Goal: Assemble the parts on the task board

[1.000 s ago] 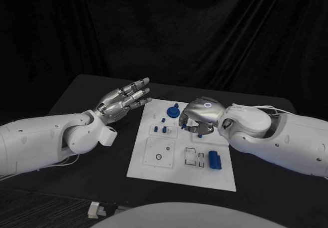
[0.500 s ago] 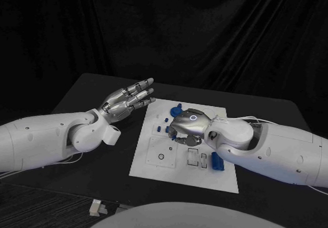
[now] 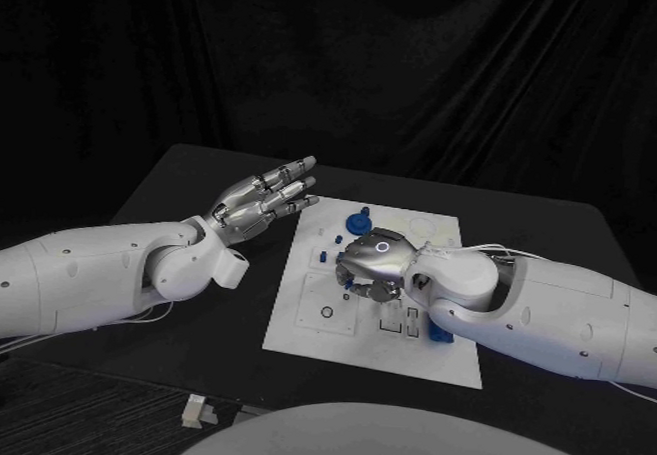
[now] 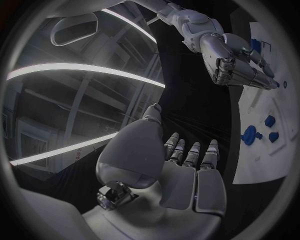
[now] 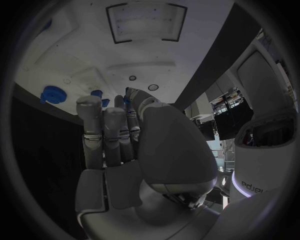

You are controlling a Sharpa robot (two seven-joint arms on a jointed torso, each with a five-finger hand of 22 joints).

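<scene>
The white task board (image 3: 311,322) lies in the middle of the black table. A round blue part (image 3: 355,224) stands near its far edge, with small blue pieces (image 3: 324,255) just in front of it. My right hand (image 3: 370,267) hovers over the board's middle, fingers pointing down beside those small pieces; I cannot see whether it pinches one. In the right wrist view its fingertips (image 5: 90,107) reach toward small blue pieces (image 5: 100,95) near the round part (image 5: 52,93). A blue cylinder (image 3: 441,335) peeks out under the right forearm. My left hand (image 3: 264,200) is raised left of the board, fingers spread, holding nothing.
The board has several outlined slots and a ring mark (image 3: 326,311) in its near half. A small white object (image 3: 192,413) lies at the table's near edge. The left wrist view shows the right hand (image 4: 231,62) above the board (image 4: 262,160).
My right hand has moved left and toward me across the board, from near the far edge to beside the small blue pieces. The left hand stays raised and spread.
</scene>
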